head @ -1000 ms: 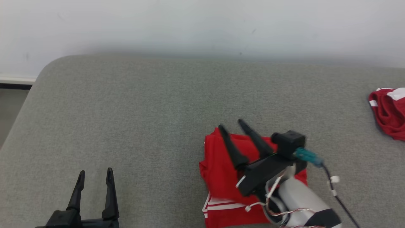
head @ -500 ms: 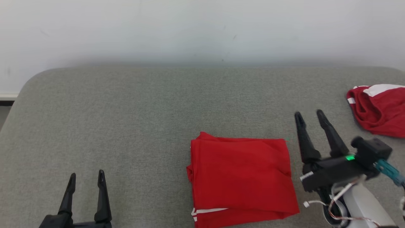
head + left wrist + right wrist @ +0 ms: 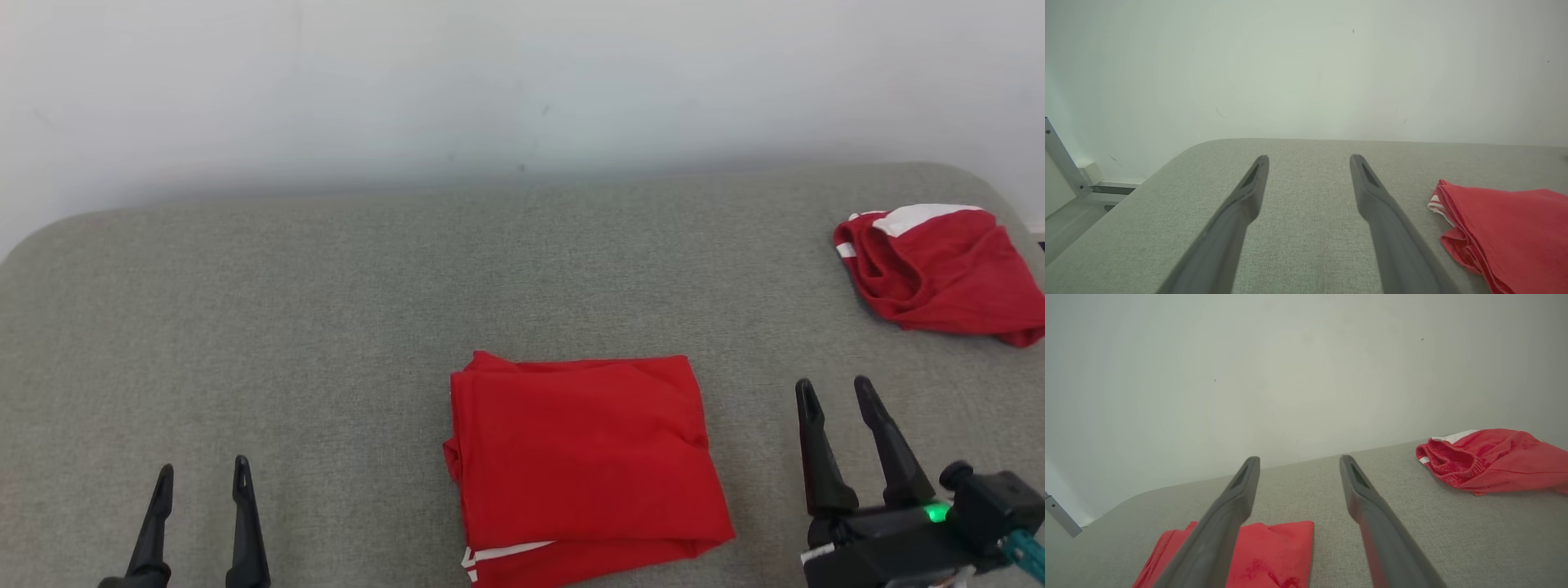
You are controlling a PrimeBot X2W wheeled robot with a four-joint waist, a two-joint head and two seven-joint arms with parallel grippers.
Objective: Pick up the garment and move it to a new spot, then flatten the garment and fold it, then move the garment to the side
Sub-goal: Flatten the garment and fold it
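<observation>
A red garment (image 3: 584, 457) with white stripes lies folded into a rectangle at the front middle of the grey padded table (image 3: 326, 327). It shows at the right edge in the left wrist view as the garment (image 3: 1506, 232), and at the lower left in the right wrist view as the garment (image 3: 1265, 555). My right gripper (image 3: 831, 390) stands open to the garment's right, apart from it, with nothing between its fingers. At the lower left my left gripper (image 3: 202, 474) is open and empty, well clear of the cloth.
A second red garment (image 3: 939, 273) with a white band lies crumpled at the table's far right, also seen as that crumpled garment (image 3: 1490, 461). A pale wall (image 3: 522, 82) runs behind the table. The table's left corner (image 3: 1180, 155) rounds off toward a metal frame.
My right gripper has come off the folded garment and drawn back to its right, open. The head view has shifted, so the whole scene sits further left now.
</observation>
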